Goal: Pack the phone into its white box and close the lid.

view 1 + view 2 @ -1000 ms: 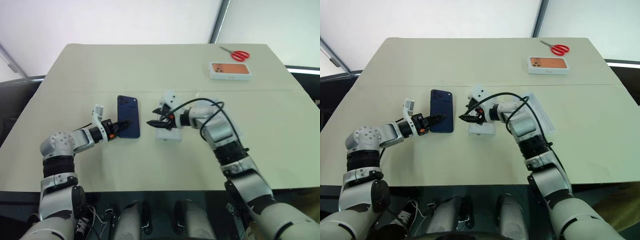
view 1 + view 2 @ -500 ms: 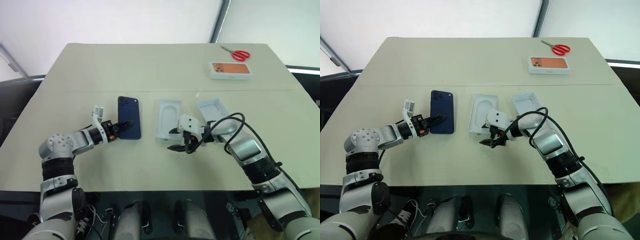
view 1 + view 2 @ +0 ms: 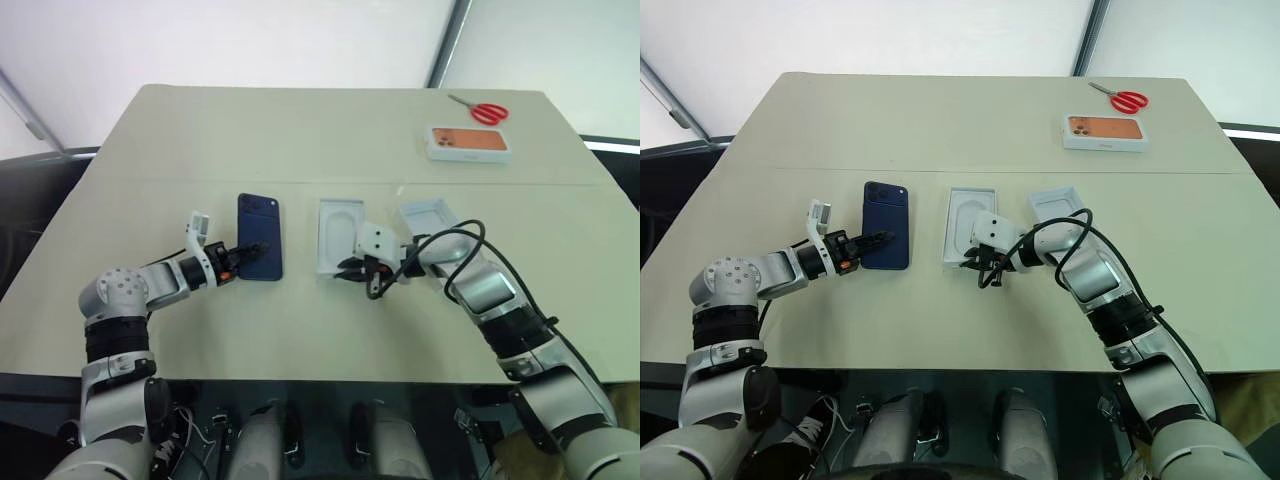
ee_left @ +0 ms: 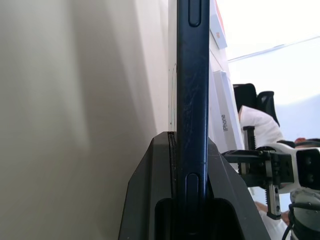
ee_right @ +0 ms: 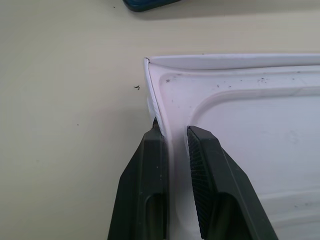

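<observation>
The dark navy phone (image 3: pixel 259 250) is held in the left gripper just above the table, camera cluster at its far corner, beside the open white box (image 3: pixel 338 234), with the lid (image 3: pixel 428 217) lying inside-up just beyond.

table: beige top (image 3: pixel 300 130), centre seam | wall: white behind | post: dark, upper right (image 3: pixel 447 42)

Looks like a robot test/demo setup, lab-type room, not a home. Evidence: wide beige table (image 3: pixel 330 130) w/ centre seam, plain white walls behind, boxed retail phone carton (image 3: pixel 468 143) + red-handled scissors (image 3: pixel 480 110) laid out at far corner.
</observation>
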Motion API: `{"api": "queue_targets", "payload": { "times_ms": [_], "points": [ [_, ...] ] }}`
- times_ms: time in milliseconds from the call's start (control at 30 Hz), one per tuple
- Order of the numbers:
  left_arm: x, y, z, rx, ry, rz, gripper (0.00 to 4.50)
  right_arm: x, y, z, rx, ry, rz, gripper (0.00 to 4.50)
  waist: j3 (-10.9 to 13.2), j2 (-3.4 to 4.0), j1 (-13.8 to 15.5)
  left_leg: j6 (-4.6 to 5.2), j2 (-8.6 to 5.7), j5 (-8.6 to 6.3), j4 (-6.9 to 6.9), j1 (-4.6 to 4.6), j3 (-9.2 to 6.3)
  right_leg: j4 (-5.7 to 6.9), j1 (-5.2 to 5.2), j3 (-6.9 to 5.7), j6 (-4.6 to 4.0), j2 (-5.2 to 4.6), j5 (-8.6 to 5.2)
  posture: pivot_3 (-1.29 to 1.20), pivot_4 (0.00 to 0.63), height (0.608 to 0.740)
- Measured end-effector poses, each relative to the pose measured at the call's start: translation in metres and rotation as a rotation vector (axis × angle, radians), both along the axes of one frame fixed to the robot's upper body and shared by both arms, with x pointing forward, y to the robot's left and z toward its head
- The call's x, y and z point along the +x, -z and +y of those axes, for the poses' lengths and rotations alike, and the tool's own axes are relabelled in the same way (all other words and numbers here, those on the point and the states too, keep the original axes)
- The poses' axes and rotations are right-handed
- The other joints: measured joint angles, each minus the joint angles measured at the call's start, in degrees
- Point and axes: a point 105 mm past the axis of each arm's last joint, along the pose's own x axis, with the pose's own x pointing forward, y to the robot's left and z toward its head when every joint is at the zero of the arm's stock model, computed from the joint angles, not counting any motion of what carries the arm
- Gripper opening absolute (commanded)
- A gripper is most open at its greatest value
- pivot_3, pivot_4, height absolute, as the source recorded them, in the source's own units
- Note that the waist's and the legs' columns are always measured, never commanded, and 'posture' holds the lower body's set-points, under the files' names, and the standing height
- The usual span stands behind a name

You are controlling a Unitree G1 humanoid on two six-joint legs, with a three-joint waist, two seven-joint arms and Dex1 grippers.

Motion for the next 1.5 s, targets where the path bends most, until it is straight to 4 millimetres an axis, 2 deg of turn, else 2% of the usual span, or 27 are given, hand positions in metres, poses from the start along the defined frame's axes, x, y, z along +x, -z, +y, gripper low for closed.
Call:
{"api": "queue_targets", "payload": {
  "times_ms": [333,600,733,833,933,1133,1267,1400,1500],
  "points": [
    [0.0,0.001,-0.001,0.011,0.002,0.001,0.0,0.0,0.0,0.001,-0.003,0.001,-0.002,0.52,0.0,0.0,-0.01,0.02,0.0,0.01,0.0,0.0,0.01,0.0,0.0,0.0,0.0,0.01,0.0,0.0,0.15,0.738],
    [0.0,0.0,-0.001,0.011,0.002,0.002,0.0,-0.032,0.008,0.018,0.02,-0.06,0.043,0.52,0.0,0.0,0.04,0.0,0.01,0.0,0.0,0.0,-0.01,-0.01,0.0,0.0,0.0,0.0,0.0,0.0,0.15,0.738],
    [0.0,-0.004,-0.002,-0.004,0.008,0.0,0.0,-0.036,0.009,0.023,0.029,-0.056,0.056,0.52,0.0,0.0,0.03,-0.01,0.01,0.0,0.0,0.0,-0.01,-0.01,-0.01,0.0,0.0,-0.01,0.0,0.0,0.15,0.738],
    [0.001,-0.012,-0.002,-0.029,0.015,-0.006,0.0,-0.036,0.009,0.028,0.046,-0.046,0.07,1.64,0.0,-0.01,0.03,0.0,0.02,0.0,0.0,0.0,-0.02,-0.01,-0.01,0.0,0.0,-0.01,0.0,0.0,0.15,0.738],
    [0.003,-0.022,-0.005,-0.036,0.027,-0.03,0.0,-0.038,0.014,0.035,0.057,-0.045,0.107,3.17,0.0,-0.01,0.05,0.0,0.0,0.0,0.0,-0.01,-0.02,0.0,-0.01,0.0,0.0,-0.01,0.0,0.0,0.15,0.738],
    [-0.002,-0.033,-0.009,-0.05,0.049,-0.042,0.0,-0.039,0.007,0.036,0.098,-0.056,0.158,3.17,0.04,-0.06,0.24,0.01,-0.03,0.0,0.0,-0.03,-0.03,0.0,-0.01,-0.01,0.0,-0.04,0.0,0.0,0.15,0.738],
    [-0.007,-0.047,-0.031,-0.103,0.101,-0.076,0.0,-0.029,-0.021,0.027,0.187,-0.028,0.167,3.17,0.05,-0.07,0.44,0.04,-0.08,0.01,0.01,-0.03,-0.06,-0.01,0.03,-0.02,0.0,-0.09,0.0,0.0,0.15,0.738],
    [-0.015,-0.048,-0.057,-0.129,0.166,-0.069,0.0,-0.013,-0.058,0.0,0.249,0.034,0.106,3.17,0.05,-0.08,0.41,0.13,-0.08,0.06,0.01,-0.02,-0.06,-0.01,0.05,-0.03,0.0,-0.06,0.0,0.0,0.15,0.738],
    [-0.017,-0.043,-0.064,-0.133,0.159,-0.046,0.0,-0.004,-0.054,-0.032,0.185,0.102,0.094,3.17,0.05,-0.09,0.35,0.16,-0.09,0.06,0.01,-0.01,-0.05,-0.03,0.06,-0.03,0.01,-0.05,0.0,0.0,0.15,0.738]
  ]
}}
